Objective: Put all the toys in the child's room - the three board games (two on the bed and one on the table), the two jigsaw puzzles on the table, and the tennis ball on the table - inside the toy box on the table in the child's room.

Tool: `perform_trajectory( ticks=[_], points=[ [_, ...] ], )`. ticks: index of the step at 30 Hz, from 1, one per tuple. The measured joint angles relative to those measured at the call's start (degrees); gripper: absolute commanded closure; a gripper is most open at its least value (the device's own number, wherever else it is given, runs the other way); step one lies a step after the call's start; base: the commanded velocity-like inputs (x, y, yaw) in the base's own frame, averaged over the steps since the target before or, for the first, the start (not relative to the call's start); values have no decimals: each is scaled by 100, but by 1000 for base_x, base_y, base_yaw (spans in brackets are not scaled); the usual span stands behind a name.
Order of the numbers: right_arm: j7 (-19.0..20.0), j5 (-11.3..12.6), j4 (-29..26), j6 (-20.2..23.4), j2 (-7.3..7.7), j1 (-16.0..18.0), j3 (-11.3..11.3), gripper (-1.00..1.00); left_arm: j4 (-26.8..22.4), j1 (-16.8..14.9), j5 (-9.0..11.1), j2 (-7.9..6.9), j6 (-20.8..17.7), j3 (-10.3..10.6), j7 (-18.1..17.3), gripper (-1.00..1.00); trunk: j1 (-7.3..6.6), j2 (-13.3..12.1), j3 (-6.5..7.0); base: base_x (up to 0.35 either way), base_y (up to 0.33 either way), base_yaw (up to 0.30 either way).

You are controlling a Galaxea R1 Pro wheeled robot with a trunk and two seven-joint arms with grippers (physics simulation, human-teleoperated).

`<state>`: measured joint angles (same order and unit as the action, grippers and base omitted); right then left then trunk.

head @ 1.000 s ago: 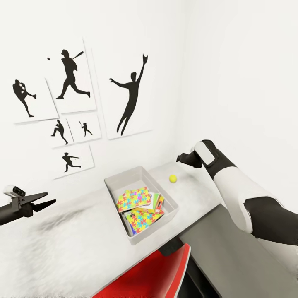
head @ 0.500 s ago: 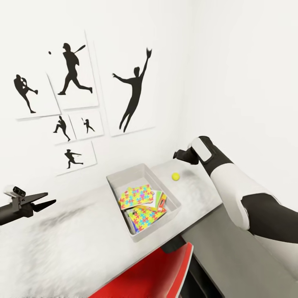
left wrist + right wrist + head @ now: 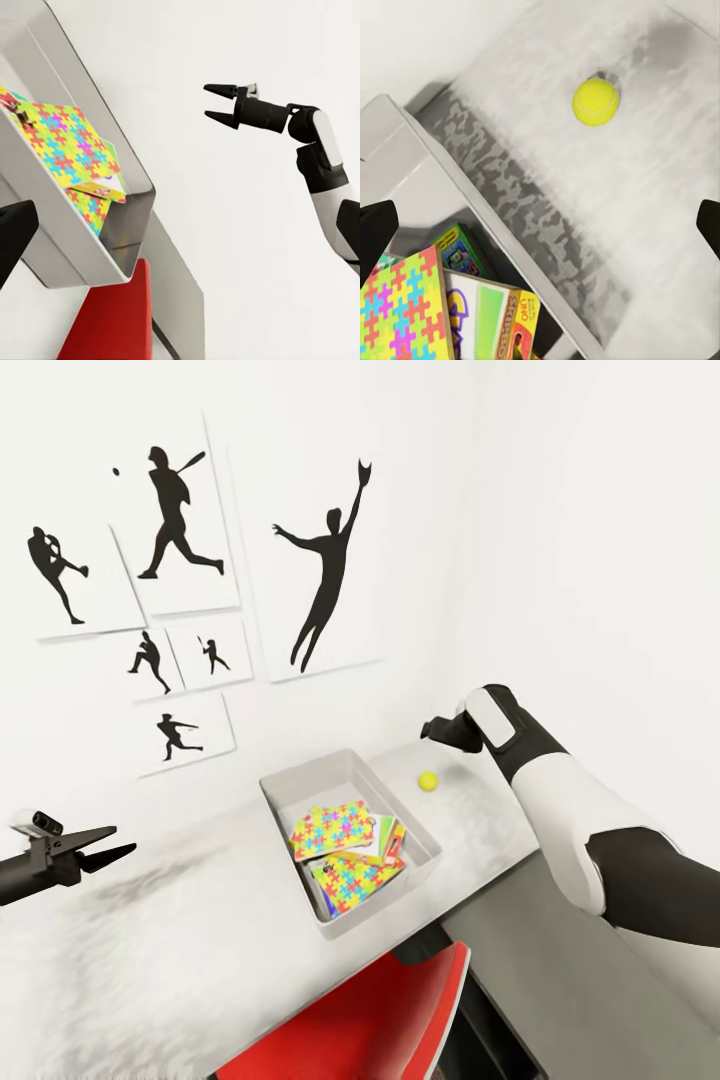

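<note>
The tennis ball (image 3: 428, 780) sits on the tabletop (image 3: 180, 950) just right of the toy box (image 3: 290, 795); right gripper (image 3: 432, 729) above it, fingers apart, left gripper (image 3: 112, 842) likewise spread.

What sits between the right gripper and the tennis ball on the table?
Nothing: in the right wrist view the tennis ball lies on bare tabletop between the open fingertips, beyond the toy box. The head view shows the right gripper above it.

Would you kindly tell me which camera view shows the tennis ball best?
The right wrist view: the tennis ball appears large and unobstructed on the table. The head view shows it small beside the toy box.
</note>
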<state>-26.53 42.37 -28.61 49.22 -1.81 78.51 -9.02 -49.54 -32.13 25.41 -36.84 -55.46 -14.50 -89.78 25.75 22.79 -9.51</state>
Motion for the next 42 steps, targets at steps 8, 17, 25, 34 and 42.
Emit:
perform_trajectory(
  ticks=[8, 17, 25, 34, 42],
  points=[
    [19, 2, -9, 1, 28, -20, -3, -100, -14, 1, 0, 14, -13, 17, 0, -100, 0, 0, -74, 0, 0, 0],
    [10, 0, -16, 1, 57, -26, -3, -100, -14, 9, 0, 61, -26, 94, 0, -100, 0, 0, -159, 0, 0, 0],
    [1, -1, -13, 1, 107, -26, 4, -100, -11, 26, 0, 73, -27, 334, -1, -100, 0, 0, -234, 0, 0, 0],
    [-71, -8, -29, 1, 158, 129, 34, -100, -10, 69, -1, 70, -27, 355, -1, -100, 0, 1, -319, 0, 0, 0],
    [-148, -8, -45, 0, 188, 382, 6, -100, -10, 71, 1, 66, -27, 329, -1, -100, 0, 1, -394, 0, 0, 0]
  ],
)
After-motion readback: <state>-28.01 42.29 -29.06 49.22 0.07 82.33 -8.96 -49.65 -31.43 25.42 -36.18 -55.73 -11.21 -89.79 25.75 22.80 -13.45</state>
